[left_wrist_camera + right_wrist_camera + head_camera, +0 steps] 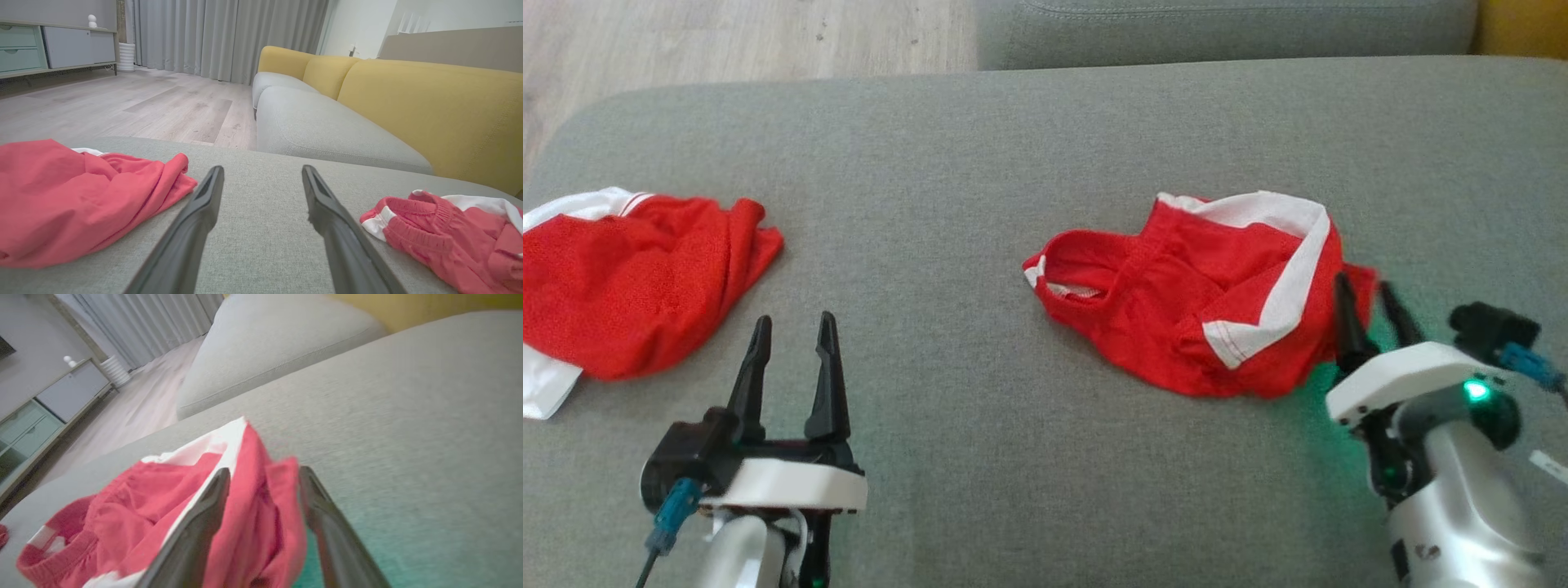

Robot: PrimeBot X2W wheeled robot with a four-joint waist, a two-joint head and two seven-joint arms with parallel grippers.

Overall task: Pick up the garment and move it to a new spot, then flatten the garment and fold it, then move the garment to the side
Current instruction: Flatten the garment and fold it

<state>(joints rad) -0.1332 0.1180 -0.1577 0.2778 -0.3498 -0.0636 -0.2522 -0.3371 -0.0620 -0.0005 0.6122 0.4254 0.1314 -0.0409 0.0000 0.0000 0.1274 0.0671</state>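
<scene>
Two parted fingers (192, 539) of the right hand (1364, 284) straddle the garment (1176, 327).

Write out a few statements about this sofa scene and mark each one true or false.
1. A red garment and red shorts lie apart on the grey cushion. True.
2. The left gripper holds the garment. False: it is open over bare cushion.
3. The right gripper has the shorts' edge between its fingers. True.
4. The shorts have black trim. False: it is white.
5. The sofa backrest is blue. False: it is yellow.
</scene>
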